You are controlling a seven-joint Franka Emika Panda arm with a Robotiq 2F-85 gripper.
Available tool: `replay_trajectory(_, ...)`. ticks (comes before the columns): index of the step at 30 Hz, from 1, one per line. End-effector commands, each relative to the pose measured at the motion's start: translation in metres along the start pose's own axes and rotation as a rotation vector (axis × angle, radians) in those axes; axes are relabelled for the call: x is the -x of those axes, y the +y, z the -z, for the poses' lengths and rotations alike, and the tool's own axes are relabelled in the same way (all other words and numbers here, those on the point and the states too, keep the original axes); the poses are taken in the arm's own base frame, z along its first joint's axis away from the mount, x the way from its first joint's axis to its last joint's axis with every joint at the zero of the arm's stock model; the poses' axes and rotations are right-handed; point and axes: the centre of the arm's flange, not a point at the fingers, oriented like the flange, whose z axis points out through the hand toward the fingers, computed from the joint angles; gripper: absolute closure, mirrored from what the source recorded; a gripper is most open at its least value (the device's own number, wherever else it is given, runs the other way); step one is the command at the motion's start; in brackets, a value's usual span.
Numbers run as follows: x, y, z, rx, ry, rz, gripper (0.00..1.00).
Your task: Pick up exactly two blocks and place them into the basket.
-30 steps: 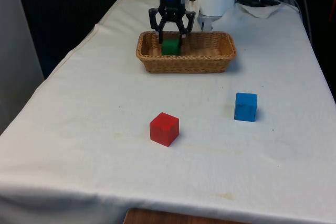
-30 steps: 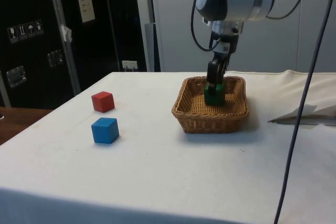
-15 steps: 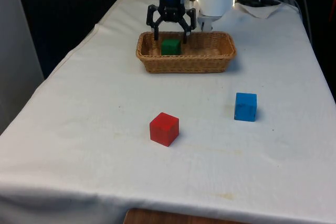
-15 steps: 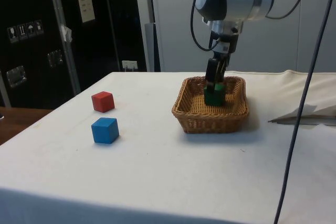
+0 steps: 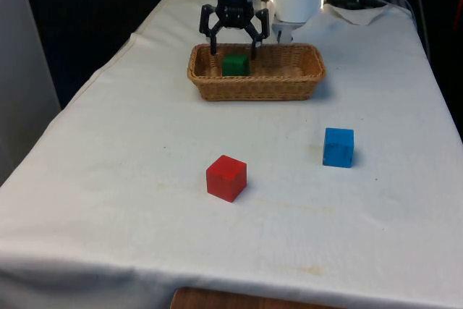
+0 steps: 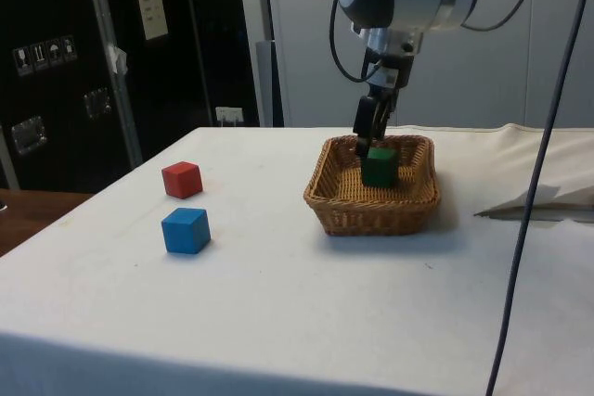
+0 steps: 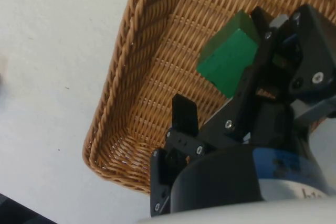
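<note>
**Green block down in the basket**

I see my gripper (image 5: 234,43) with fingers spread, above the green block (image 5: 234,64) lying in the wicker basket (image 5: 257,90). Red block (image 5: 226,177) and blue block (image 5: 338,147) sit on the cloth, well apart.

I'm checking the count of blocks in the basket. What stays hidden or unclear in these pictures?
- Front view: the basket's near wall hides its floor and the green block's base.
- Side view: the hand covers part of that block.
- Wrist view: the hand's body covers part of the basket; its far end is cut off.
</note>
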Motion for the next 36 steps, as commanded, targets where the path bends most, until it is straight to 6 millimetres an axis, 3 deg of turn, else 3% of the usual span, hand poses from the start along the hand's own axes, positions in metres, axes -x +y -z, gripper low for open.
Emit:
replay_trajectory(1,-0.002,0.003,0.001,0.000,-0.001,0.004,0.00)
replay_trajectory(18,-0.013,-0.004,0.006,-0.015,0.032,0.036,0.00)
replay_trajectory(36,-0.072,-0.022,0.022,-0.055,0.094,0.057,0.00)
